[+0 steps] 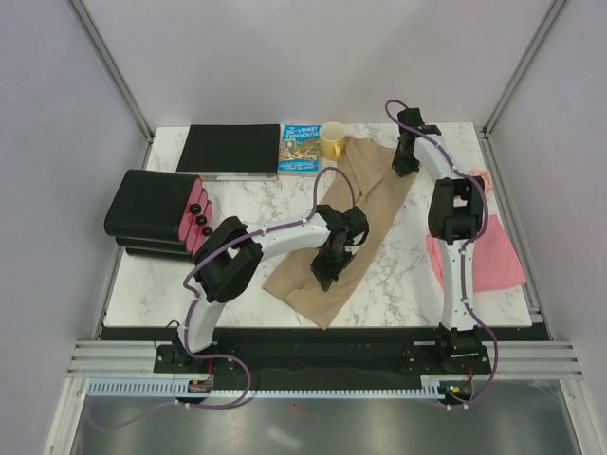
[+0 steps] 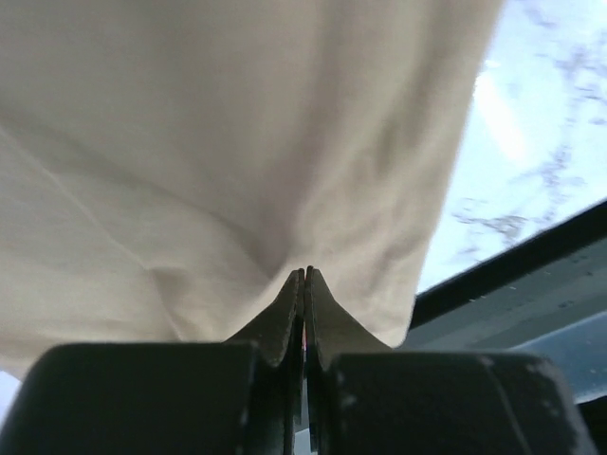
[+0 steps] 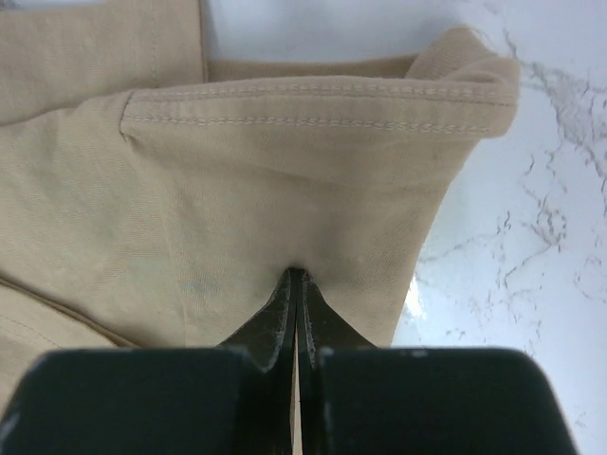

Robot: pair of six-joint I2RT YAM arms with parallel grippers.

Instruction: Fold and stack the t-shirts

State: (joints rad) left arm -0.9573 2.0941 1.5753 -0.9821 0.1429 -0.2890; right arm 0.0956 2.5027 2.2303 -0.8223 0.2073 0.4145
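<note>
The tan t-shirt (image 1: pixel 356 218) lies stretched in a long diagonal band from the back middle of the table to the front middle. My left gripper (image 1: pixel 325 277) is shut on its near end; in the left wrist view the cloth (image 2: pixel 237 171) bunches at the tips (image 2: pixel 304 272). My right gripper (image 1: pixel 403 166) is shut on the far end, pinching the fabric below a stitched hem (image 3: pixel 313 104) at the tips (image 3: pixel 297 273). The pink t-shirt (image 1: pixel 493 251) lies flat at the right, partly behind the right arm.
A yellow mug (image 1: pixel 332 140) and a blue book (image 1: pixel 300 148) stand at the back, close to the tan shirt's far end. A black pad (image 1: pixel 229 148) lies back left. The black-and-pink drawer box (image 1: pixel 156 213) sits at the left. The table's front edge (image 2: pixel 512 275) is near the left gripper.
</note>
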